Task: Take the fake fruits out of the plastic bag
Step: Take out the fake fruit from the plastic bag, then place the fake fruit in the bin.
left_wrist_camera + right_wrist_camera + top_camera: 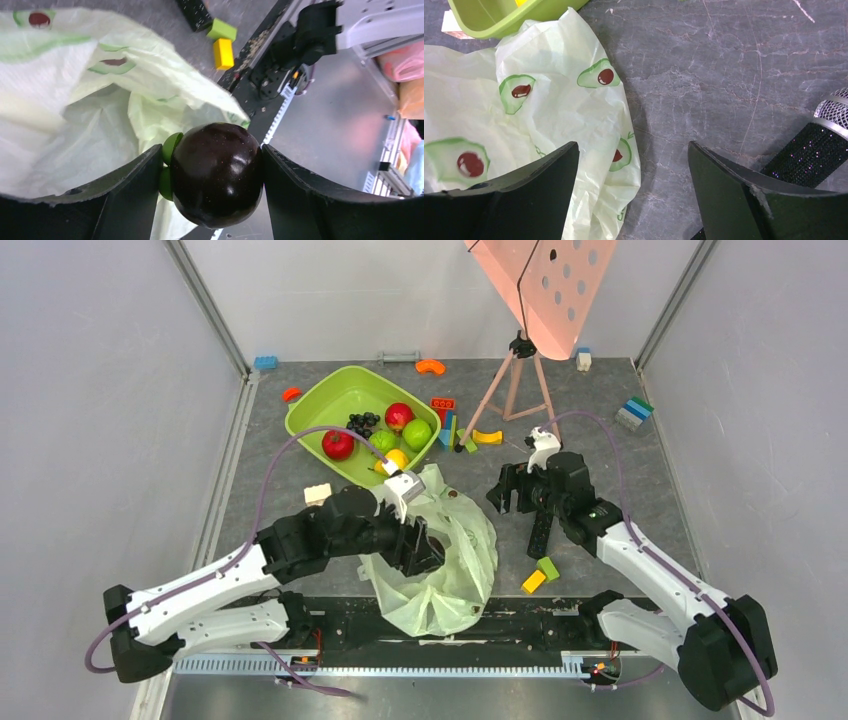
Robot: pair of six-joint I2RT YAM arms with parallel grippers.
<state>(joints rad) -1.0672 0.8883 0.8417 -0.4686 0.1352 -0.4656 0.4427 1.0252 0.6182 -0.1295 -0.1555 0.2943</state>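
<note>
Top view: plastic bag [445,575] crumpled at surface's [620,470] 6 o'clock. Left hand [425,545] over its mouth, right hand [518,495] at bag's 2 o'clock.

Left wrist: left hand clamps dark round fruit [217,172] above bag. Glossy, hard, likely light (slippery; grip widest girth).

Right wrist: right hand spread, empty. Bag film thin, limp; pinch edge.

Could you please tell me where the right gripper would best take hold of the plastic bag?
Probably the plastic bag by its crinkled edge nearest the open right gripper. Come down from above and pinch a raised fold: the film is thin and loose, so should gather easily. The left gripper holds the dark fruit.
</note>
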